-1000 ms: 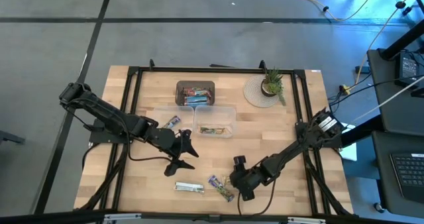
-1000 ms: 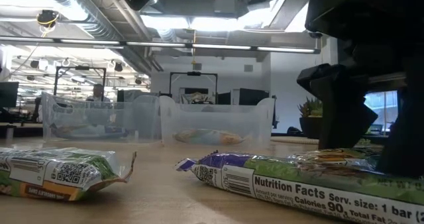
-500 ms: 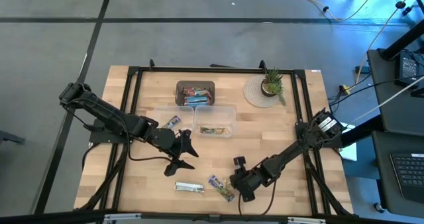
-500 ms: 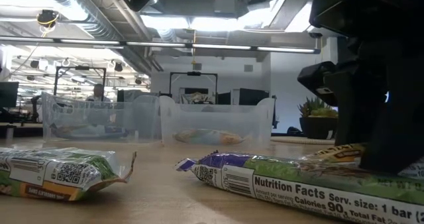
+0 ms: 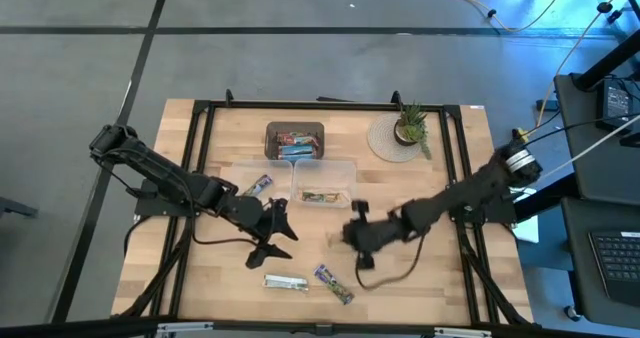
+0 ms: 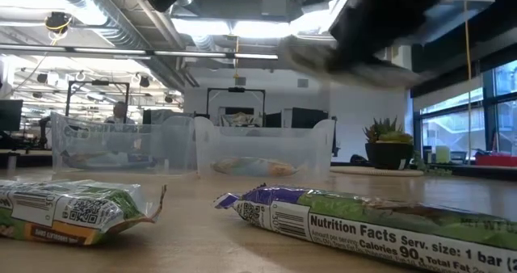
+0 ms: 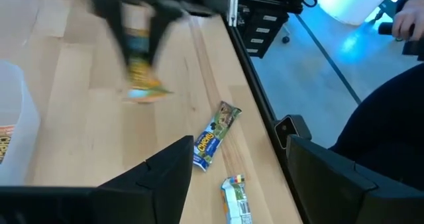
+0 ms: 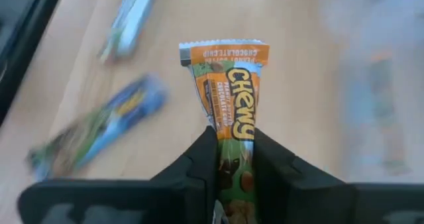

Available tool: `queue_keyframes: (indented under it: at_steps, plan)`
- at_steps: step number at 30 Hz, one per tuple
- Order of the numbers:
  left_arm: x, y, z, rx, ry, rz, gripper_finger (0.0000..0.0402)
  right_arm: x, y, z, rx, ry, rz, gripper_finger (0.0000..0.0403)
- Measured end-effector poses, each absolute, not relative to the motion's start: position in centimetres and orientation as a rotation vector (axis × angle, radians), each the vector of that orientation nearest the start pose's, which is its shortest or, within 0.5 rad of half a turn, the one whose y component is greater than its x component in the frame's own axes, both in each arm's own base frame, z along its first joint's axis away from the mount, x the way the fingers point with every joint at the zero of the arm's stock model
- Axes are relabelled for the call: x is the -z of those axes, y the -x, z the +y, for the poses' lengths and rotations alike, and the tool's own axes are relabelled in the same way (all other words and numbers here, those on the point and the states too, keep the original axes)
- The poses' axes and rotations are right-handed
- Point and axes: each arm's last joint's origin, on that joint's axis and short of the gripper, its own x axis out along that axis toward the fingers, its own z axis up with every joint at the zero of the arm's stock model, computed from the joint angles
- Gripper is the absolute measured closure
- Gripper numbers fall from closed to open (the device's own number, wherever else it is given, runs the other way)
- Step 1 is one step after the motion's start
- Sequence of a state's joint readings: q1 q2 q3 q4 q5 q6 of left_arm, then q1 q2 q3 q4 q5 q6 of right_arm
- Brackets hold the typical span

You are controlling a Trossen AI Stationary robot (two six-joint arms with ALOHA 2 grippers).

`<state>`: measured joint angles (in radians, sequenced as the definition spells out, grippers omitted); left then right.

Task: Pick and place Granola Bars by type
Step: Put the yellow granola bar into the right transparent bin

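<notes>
Orange-green Chewy bar [image 8: 228, 128] stands pinched between the right gripper's [image 5: 352, 232] closed fingers [image 8: 199, 168], lifted off the table [image 5: 440, 273] just below the tubs [image 5: 322, 183]; that arm reaches in low from the right edge. The left gripper [image 5: 278, 228] hovers mid-table, fingers [image 7: 165, 174] parted and empty. Two bars [image 5: 334, 283] lie near the front edge.

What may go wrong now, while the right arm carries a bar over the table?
The right gripper pinches the Chewy bar around its middle, but it may still swing or slip out in transit. The bar must land in the right clear tub, and the left gripper waits open close beside the tubs, so the arms might crowd each other there.
</notes>
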<state>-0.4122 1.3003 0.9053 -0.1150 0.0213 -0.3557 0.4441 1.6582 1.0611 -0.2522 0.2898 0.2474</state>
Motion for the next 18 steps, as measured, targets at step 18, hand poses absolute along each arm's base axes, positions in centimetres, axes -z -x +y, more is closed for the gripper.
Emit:
queue_keyframes:
  at_steps: [18]
  plan:
    - [-27.6, -26.1, -11.5, 0.335, 0.251, 0.520, 0.0169, -18.5, -36.6, 1.2, 0.146, 0.076, 0.756, 0.0323]
